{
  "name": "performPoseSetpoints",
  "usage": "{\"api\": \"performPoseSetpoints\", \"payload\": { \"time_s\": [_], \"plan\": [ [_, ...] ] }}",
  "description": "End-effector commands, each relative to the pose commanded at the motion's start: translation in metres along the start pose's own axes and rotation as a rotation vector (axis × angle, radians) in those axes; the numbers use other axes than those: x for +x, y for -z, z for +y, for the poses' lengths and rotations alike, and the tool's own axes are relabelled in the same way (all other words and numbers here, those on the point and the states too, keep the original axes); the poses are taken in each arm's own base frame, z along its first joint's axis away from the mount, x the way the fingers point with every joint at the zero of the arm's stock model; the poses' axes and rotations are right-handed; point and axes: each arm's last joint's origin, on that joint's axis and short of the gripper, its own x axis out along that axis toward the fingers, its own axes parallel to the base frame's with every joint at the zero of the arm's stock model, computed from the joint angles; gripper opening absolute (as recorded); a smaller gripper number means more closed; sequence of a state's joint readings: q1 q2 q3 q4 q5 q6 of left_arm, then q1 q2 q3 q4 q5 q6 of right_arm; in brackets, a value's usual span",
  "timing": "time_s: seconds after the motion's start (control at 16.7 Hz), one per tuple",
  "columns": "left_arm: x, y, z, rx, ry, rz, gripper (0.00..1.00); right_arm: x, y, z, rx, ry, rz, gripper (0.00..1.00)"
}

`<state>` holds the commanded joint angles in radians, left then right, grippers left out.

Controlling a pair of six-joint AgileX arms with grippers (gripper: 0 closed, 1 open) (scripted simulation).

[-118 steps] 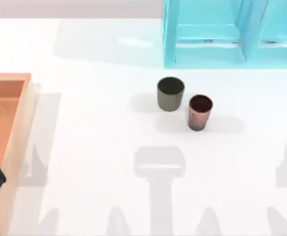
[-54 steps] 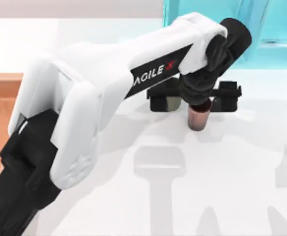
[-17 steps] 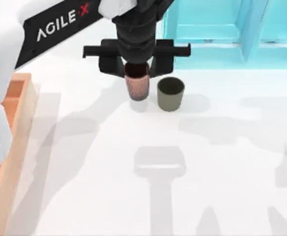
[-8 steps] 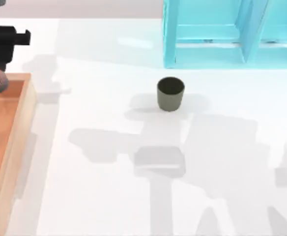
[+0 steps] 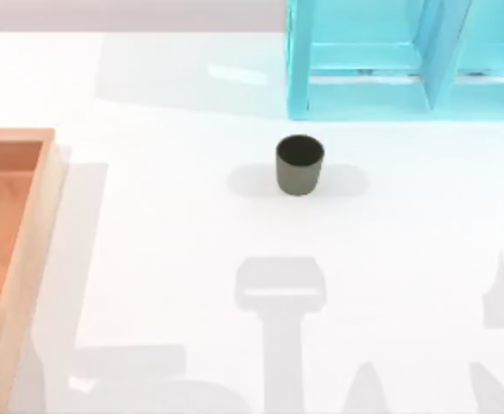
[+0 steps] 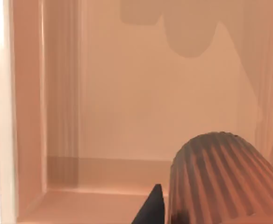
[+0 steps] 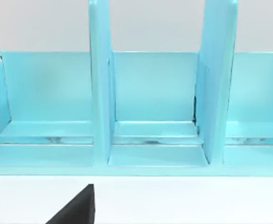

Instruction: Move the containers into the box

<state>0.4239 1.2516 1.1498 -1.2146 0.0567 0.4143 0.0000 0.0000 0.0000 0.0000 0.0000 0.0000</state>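
1 ribbed copper cup against left hand's finger

Top view: bright, even, flat rendered light on the white table. Soft grey shadows, blurred edges: one each side of the olive cup, a blocky T-shaped one at bottom centre, spiky ones along the bottom edge and at right. Pale sheen patch on the table beside the cyan shelf unit. No edge distortion visible

Left wrist view: warm, dimmer, orange cast inside the box; large soft shadow blob on its floor. Ribbed coppery cup close up, shaded in the grooves

Right wrist view: bright, uniform, faint reflective streaks on the shelf floor
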Motion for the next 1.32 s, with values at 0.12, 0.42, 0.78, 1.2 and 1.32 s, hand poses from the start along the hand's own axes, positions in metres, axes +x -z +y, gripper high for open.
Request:
{"api": "performPoseSetpoints", "payload": {
  "time_s": [0.12,0.42,0.78,1.2,1.32],
  "plan": [
    [0.0,0.013,-0.001,0.019,0.007,-0.005,0.0,0.0,0.0,0.0,0.0,0.0,0.0,1.0],
    [0.001,0.014,-0.002,0.031,0.008,-0.004,0.0,0.0,0.0,0.0,0.0,0.0,0.0,1.0],
    [0.034,0.016,-0.002,0.029,0.007,-0.009,0.0,0.0,0.0,0.0,0.0,0.0,0.0,1.0],
    [0.065,0.022,-0.003,0.027,0.009,-0.006,0.0,0.0,0.0,0.0,0.0,0.0,0.0,1.0],
    [0.065,0.022,-0.003,0.027,0.009,-0.006,0.08,0.0,0.0,0.0,0.0,0.0,0.0,1.0]
  ]
}}
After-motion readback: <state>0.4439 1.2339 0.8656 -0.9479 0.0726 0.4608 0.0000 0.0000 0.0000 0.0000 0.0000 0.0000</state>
